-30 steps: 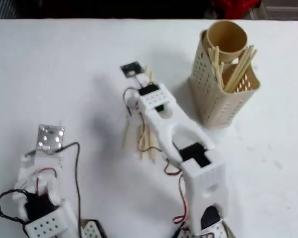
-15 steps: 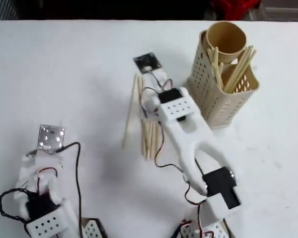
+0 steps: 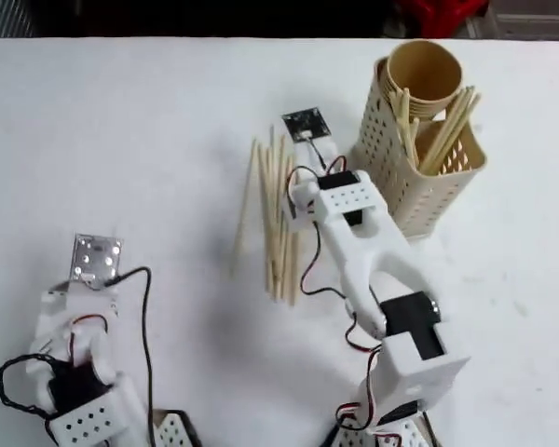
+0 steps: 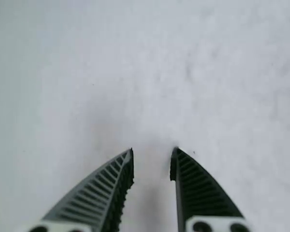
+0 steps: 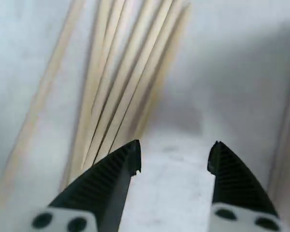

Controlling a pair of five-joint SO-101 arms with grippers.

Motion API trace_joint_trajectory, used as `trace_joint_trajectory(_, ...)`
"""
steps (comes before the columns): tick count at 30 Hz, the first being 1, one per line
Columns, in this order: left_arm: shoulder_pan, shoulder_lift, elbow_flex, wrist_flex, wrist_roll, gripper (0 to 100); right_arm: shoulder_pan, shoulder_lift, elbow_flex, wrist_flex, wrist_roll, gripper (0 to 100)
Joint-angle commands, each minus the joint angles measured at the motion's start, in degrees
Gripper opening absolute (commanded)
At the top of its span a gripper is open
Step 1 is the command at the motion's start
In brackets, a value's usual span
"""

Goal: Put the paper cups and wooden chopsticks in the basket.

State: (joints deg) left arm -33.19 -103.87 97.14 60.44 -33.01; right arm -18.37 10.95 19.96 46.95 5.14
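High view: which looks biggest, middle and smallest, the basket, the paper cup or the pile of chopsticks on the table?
1. Basket, widest and bulkiest.
2. Pile of chopsticks, about as long but thinner.
3. Paper cup, smallest, partly hidden inside the basket.

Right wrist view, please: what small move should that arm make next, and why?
Probably shift the open right claw sideways over the loose chopsticks and lower it. They lie off to one side of it, not within its gap.
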Motion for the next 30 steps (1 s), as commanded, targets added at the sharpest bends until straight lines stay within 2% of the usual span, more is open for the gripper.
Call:
trace_joint_trajectory(1, -0.4, -0.4, -0.2, 0.2, -0.3, 14, -0.3, -1.9, -1.5, -0.6, 0.5, 23.3)
trace_joint_trajectory(7, -0.4, -0.4, -0.2, 0.2, -0.3, 14, -3.0, -0.8, -1.3, -0.5, 0.5, 23.3)
trace_joint_trajectory(14, -0.4, -0.4, -0.2, 0.2, -0.3, 14, -0.7, 6.6, -3.9, -0.5, 0.5, 22.7)
trace_joint_trajectory(16, -0.4, -0.4, -0.2, 0.2, -0.3, 14, 0.2, 8.1, -4.8, -0.5, 0.4, 18.0)
trace_joint_trajectory(20, -0.4, -0.4, -0.2, 0.2, -0.3, 14, 0.8, 8.0, -4.9, -0.5, 0.1, 1.2)
trace_joint_trajectory(24, -0.4, -0.4, -0.2, 0.2, -0.3, 14, 0.4, 2.8, -4.7, 3.8, 0.0, 1.2)
trace_joint_trajectory(30, -0.4, -0.4, -0.2, 0.2, -0.3, 14, 0.3, -18.2, 1.6, 7.4, 0.0, 1.6)
